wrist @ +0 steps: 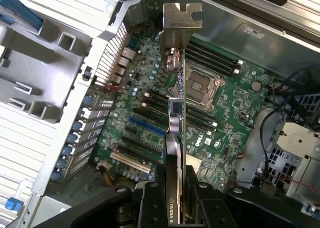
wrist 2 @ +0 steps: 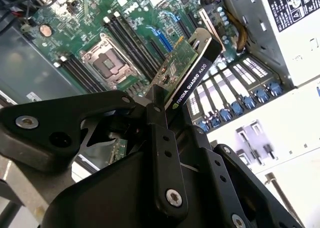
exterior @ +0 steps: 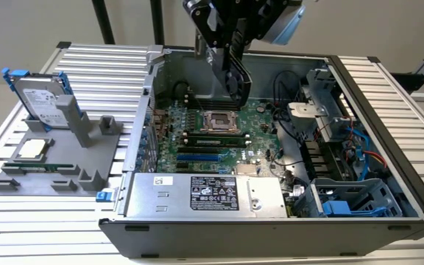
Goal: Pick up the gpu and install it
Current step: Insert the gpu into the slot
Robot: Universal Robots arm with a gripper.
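One risk: gripper (wrist: pixel 175 190) fingers clamped on the gpu (wrist 2: pixel 187 71) over the motherboard (exterior: pixel 260 118), so any grip tilt could make its edge miss the blue slot (wrist: pixel 147 126).

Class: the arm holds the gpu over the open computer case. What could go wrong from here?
1. The hand grips the gpu near one end, so the card may tilt or slip when pressed.
2. The card hangs close to the uncovered processor socket; a misaligned descent could strike it instead of meeting the blue slot.
3. Its metal bracket could catch on the case's rear wall.
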